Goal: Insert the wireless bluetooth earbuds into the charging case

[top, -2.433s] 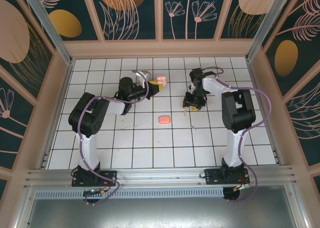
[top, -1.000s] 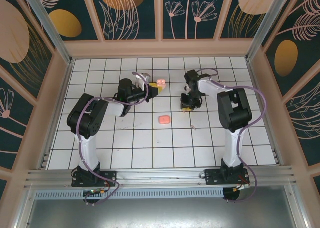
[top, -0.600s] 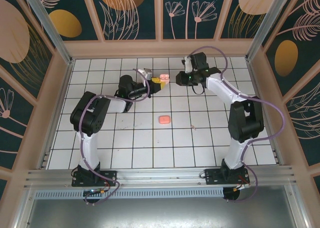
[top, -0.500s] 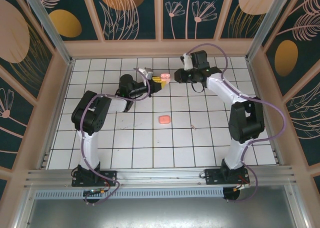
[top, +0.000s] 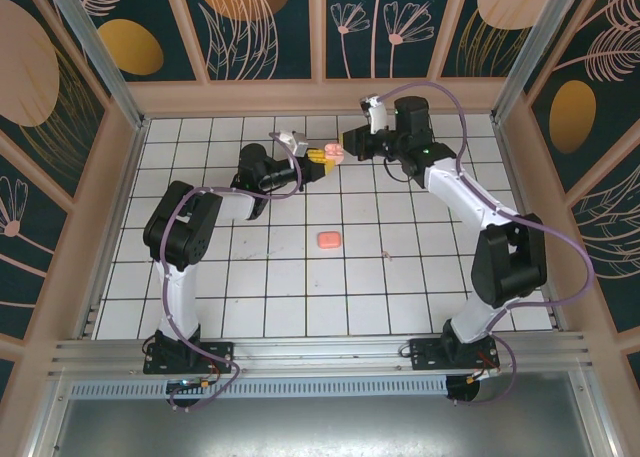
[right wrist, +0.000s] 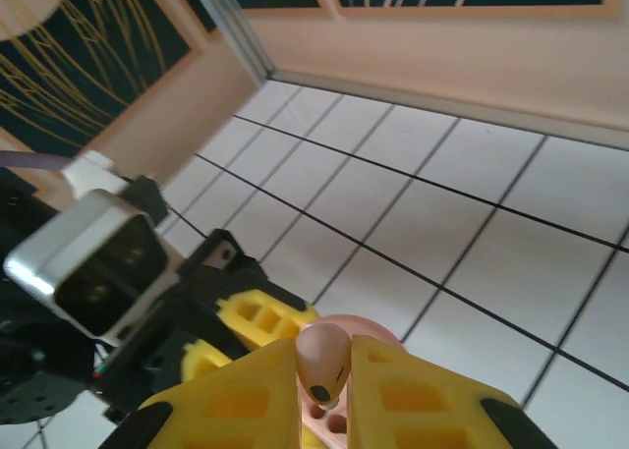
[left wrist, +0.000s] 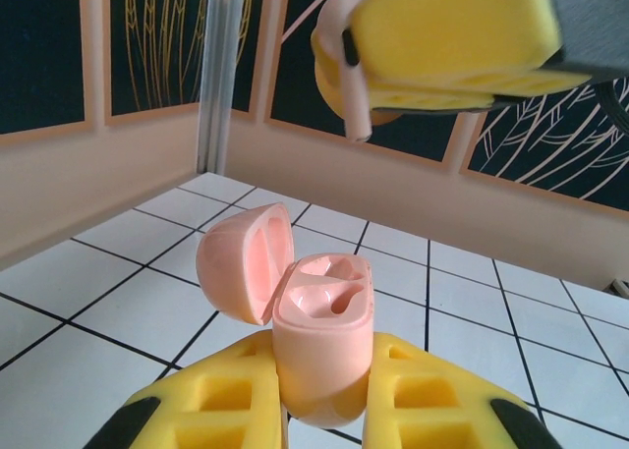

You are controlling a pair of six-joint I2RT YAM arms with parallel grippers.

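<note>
Left wrist: right fingers cover part of the earbud.

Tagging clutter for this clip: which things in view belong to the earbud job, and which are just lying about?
In the job: open charging case in the left gripper; earbud in the right gripper, above it.
Lying about: coral pod, on the tiled table.

Bright, even overhead light gives the white tiles only soft shadows in the sharp top view, while the wrist views blur: a yellow pad at 1 o'clock, a grey camera at 9 o'clock.
</note>
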